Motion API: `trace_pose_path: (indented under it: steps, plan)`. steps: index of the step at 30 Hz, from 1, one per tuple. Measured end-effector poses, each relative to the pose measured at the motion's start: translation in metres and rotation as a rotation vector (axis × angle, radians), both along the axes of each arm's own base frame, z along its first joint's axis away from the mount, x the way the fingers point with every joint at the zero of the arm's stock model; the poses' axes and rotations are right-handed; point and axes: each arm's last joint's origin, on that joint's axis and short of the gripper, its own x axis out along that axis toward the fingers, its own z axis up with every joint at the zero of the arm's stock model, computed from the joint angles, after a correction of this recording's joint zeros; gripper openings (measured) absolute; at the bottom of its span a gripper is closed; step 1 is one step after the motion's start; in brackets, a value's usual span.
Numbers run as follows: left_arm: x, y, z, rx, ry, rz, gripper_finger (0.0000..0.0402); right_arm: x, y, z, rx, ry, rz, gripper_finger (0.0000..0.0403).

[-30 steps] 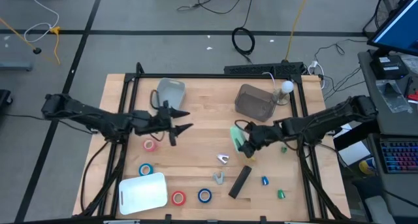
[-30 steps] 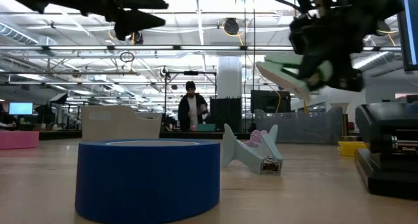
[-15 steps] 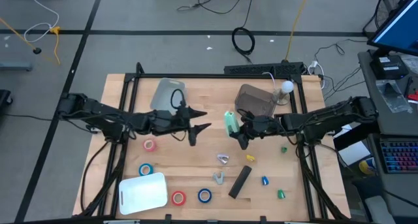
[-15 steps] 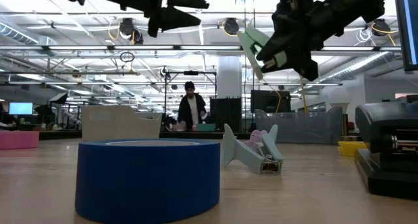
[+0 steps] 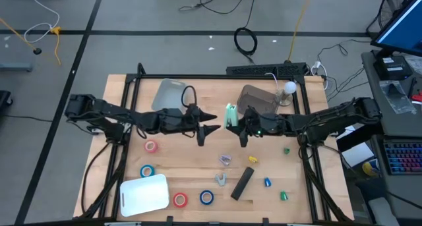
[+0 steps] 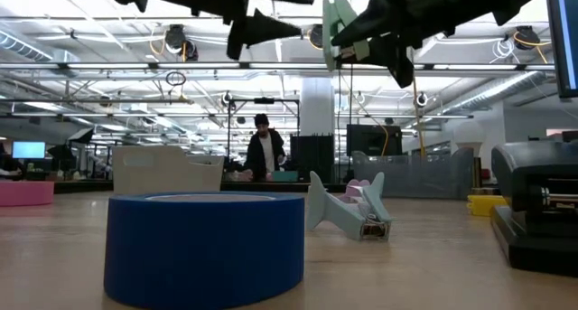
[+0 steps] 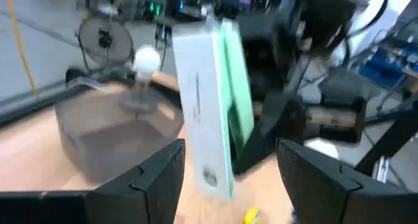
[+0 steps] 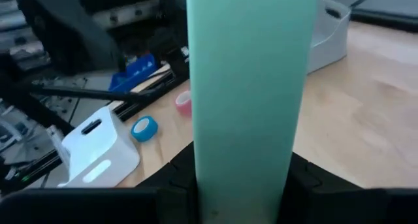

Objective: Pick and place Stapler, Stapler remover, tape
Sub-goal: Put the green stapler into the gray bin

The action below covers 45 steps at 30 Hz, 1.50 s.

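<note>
A mint-green stapler (image 5: 231, 115) hangs upright above the table's middle, with my right gripper (image 5: 241, 124) shut on it. The low view shows the stapler (image 6: 338, 28) high over the table. My left gripper (image 5: 212, 122) is open and level, just to the stapler's left, pointing at it. In the left wrist view its fingers (image 7: 160, 178) stand apart before the stapler (image 7: 208, 106) without touching it. Tape rolls lie flat on the table: pink (image 5: 151, 146), blue (image 5: 146, 170), red (image 5: 180, 199), blue (image 5: 206, 197). A stapler remover (image 5: 220, 180) lies near the front. My right gripper pinches the stapler's lower half (image 8: 248, 185) between its two fingers (image 8: 302, 179), one on each side face. The fingers come roughly level from the table's right and lie across the stapler. The stapler stands upright and is lifted clear of the table.
A pale bin (image 5: 171, 94) and a grey bin (image 5: 258, 102) stand at the back. A white bin (image 5: 144, 194) sits front left. A black stapler (image 5: 242, 183), a second remover (image 5: 225, 160) and small green, blue and yellow bits lie front right.
My left gripper has gone toward the table's right, up to the stapler, staying open. My right gripper has risen and gone toward the table's left while rolling its wrist. The stapler, which slanted before, now stands upright and higher over the table's middle.
</note>
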Motion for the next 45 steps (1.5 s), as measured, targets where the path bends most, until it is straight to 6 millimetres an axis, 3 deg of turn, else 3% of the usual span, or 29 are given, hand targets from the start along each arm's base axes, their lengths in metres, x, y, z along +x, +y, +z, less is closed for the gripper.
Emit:
trace_pose_path:
  steps: [8, 19, 27, 45]
  plan:
    - [0.013, -0.001, 0.012, 0.045, -0.036, 0.001, 0.0244, 0.0, 0.001, 0.0, 0.007, 0.003, 0.003, 0.0111]
    - [0.014, 0.001, 0.012, 0.079, -0.041, 0.007, 0.0244, 0.0, 0.008, 0.0, 0.016, 0.001, 0.055, 0.0111]
    - [0.018, -0.002, 0.01, 0.04, -0.07, -0.088, 0.0244, 0.003, 0.011, 0.001, 0.006, -0.037, 0.068, 0.0111]
    - [0.024, 0.017, 0.006, -0.029, -0.094, -0.155, 0.0244, 0.01, 0.022, -0.004, 0.073, -0.058, 0.23, 0.0112]
